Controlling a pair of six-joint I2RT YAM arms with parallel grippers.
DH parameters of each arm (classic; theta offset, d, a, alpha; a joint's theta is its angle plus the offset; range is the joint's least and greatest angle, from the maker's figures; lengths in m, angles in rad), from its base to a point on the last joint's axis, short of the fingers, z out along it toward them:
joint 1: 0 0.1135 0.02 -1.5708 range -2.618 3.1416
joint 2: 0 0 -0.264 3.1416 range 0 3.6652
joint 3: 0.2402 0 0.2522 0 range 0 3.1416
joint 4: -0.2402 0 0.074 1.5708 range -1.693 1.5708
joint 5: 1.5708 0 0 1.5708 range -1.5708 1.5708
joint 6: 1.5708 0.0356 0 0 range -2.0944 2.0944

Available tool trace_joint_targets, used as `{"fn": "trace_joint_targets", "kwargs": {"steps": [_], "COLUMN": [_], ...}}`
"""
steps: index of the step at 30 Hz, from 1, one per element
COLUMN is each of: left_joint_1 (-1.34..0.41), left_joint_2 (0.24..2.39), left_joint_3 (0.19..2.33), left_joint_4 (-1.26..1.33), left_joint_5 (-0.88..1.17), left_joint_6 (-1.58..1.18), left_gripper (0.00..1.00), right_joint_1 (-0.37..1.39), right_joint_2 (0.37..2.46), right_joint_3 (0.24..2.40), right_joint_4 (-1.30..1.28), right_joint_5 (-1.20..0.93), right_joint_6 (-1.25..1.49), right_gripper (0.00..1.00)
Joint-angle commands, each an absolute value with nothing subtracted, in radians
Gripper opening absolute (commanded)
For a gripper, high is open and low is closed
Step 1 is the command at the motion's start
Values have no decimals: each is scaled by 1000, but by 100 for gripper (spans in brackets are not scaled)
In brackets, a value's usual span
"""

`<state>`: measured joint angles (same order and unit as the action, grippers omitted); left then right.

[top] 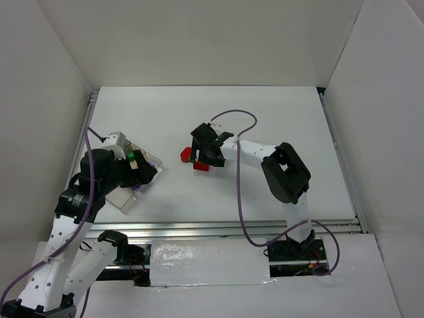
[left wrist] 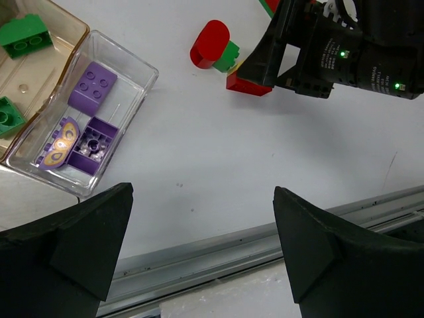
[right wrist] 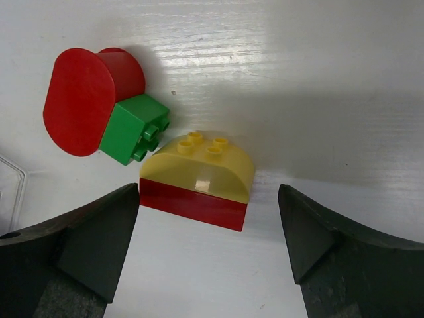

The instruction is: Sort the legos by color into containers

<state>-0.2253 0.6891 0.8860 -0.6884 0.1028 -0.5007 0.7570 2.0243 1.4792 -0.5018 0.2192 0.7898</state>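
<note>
Sorting roughly halfway, I'd say

Purple legos (left wrist: 93, 86) and green ones (left wrist: 25, 36) sit in separate tray (left wrist: 151, 74) compartments. A red/green/yellow clump (right wrist: 199, 172) lies on the surface (right wrist: 331, 79) right of the tray, with the right hand (right wrist: 209, 225) spread open over it and the left hand (left wrist: 202, 199) open and empty beside the tray.

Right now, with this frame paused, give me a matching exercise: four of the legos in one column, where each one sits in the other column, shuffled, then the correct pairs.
1. purple square brick
2. green brick
3. yellow domed brick
4. red rounded piece

A. on the table, touching a small green brick
B. in the clear compartment
C. against a red brick, below the open right gripper
D. in the brownish-tinted compartment

Pairs: 1-B, 2-D, 3-C, 4-A
</note>
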Motion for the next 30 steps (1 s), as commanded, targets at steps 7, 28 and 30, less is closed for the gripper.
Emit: {"fn": "trace_joint_targets", "kwargs": {"steps": [7, 28, 30], "left_joint_1": [-229, -230, -230], "left_joint_2": [657, 618, 583], "left_joint_3": [885, 877, 810], "left_joint_4": [-653, -618, -525], "left_joint_5": [132, 221, 282], "left_joint_6": [-486, -495, -561], "left_gripper": [100, 99, 100], "right_joint_1": [773, 814, 833], "right_joint_2": [2109, 1800, 1719], "right_joint_3": [1612, 1344, 1267], "right_joint_4": [-569, -443, -411], "right_joint_5": [229, 261, 328], "right_joint_6": [741, 885, 961], "right_gripper": [92, 0, 0]}}
